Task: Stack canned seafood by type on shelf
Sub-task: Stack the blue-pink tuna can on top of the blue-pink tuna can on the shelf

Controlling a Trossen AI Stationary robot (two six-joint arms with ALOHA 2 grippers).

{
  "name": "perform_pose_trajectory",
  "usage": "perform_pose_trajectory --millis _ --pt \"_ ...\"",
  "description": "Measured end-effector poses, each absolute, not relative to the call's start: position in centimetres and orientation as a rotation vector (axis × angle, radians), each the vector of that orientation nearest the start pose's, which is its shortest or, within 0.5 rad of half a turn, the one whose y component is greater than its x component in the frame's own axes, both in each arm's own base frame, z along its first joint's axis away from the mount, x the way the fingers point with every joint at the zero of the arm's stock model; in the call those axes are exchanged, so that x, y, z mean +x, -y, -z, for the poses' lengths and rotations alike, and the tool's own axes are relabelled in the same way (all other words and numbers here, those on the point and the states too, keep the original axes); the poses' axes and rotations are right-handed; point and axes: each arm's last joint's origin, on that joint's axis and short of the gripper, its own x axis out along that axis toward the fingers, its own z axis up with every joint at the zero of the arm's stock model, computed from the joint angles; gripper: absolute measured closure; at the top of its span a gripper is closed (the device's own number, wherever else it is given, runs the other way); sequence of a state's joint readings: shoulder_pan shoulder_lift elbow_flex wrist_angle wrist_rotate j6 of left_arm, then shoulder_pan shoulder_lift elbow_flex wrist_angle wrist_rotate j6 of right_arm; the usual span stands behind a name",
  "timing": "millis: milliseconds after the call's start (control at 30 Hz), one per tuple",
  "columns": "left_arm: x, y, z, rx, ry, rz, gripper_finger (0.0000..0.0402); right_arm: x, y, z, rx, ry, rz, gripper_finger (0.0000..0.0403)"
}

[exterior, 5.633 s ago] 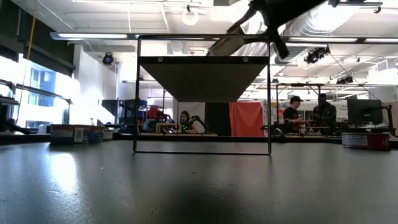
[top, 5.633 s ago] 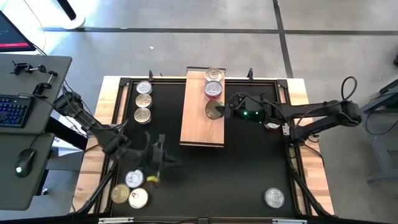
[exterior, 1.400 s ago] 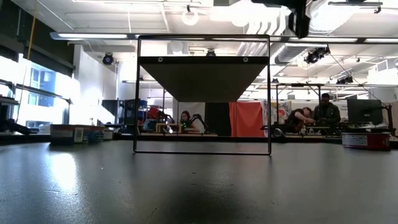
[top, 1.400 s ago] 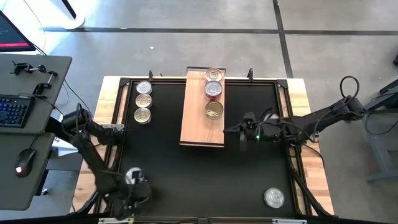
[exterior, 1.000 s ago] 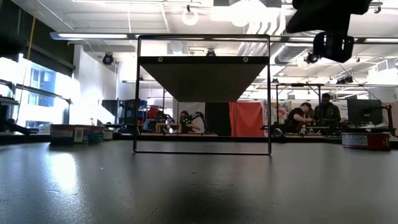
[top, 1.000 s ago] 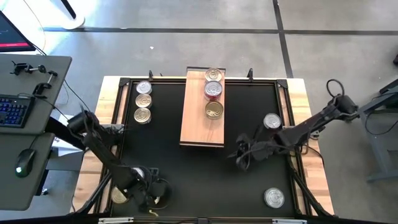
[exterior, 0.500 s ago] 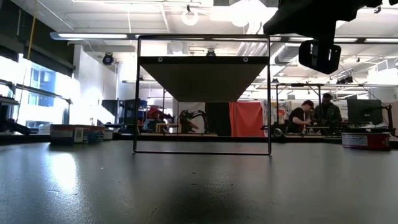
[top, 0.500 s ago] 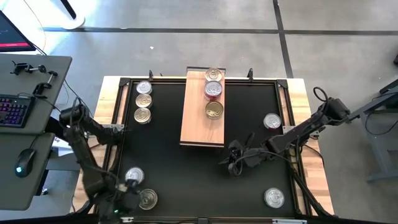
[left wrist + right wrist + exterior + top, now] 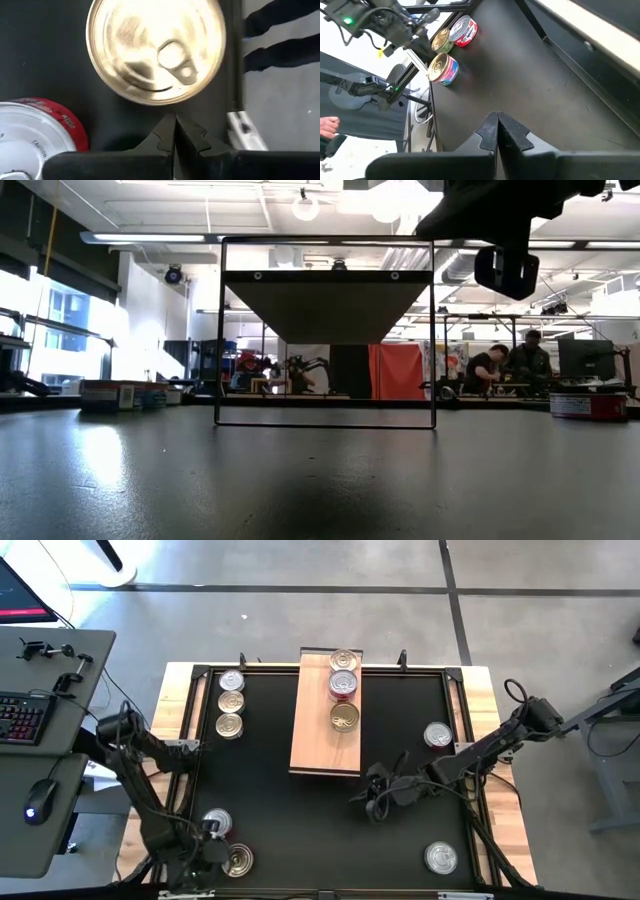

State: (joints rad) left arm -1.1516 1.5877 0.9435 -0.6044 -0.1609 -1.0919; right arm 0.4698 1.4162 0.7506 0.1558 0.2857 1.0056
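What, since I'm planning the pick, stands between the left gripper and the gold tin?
Nothing visible: the shut left gripper points at the gold tin across bare tabletop; the red-labelled tin sits aside.

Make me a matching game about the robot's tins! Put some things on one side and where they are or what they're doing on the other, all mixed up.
Things:
1. shelf
2. right claw
3. gold tin
4. lone silver tin

Places or states:
A. shut, holding nothing, above the black tabletop
B. right in front of the shut left claw
C. has three tins on it
D. by itself in the table corner on the right arm's side

Pairs: 1-C, 2-A, 3-B, 4-D
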Motion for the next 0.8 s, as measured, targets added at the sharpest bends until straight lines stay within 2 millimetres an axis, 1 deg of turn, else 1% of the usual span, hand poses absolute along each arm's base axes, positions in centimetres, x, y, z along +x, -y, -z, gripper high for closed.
perform_pose_trajectory --millis 167,333,500,700,800 --pt "13.5 26.0 -16.4 -0.107 -1.305 0.197 0.0401 26.4 -12.5 -21.4 0.798 -0.516 0.072 0.0403" --pt "16.2 25.5 -16.1 -0.095 -1.211 0.201 0.0401 26.4 -12.7 -21.3 0.785 -0.548 0.020 0.0403" --pt "20.0 24.1 -16.1 -0.015 -1.064 0.228 0.0401 26.3 -12.9 -21.3 0.779 -0.571 -0.019 0.0403" --pt "25.7 21.5 -14.9 0.037 -0.919 0.226 0.0401 25.9 -13.8 -21.3 0.770 -0.613 -0.091 0.0403" --pt "28.0 20.0 -14.9 0.058 -0.927 0.247 0.0402 25.5 -14.4 -21.3 0.772 -0.627 -0.110 0.0403"
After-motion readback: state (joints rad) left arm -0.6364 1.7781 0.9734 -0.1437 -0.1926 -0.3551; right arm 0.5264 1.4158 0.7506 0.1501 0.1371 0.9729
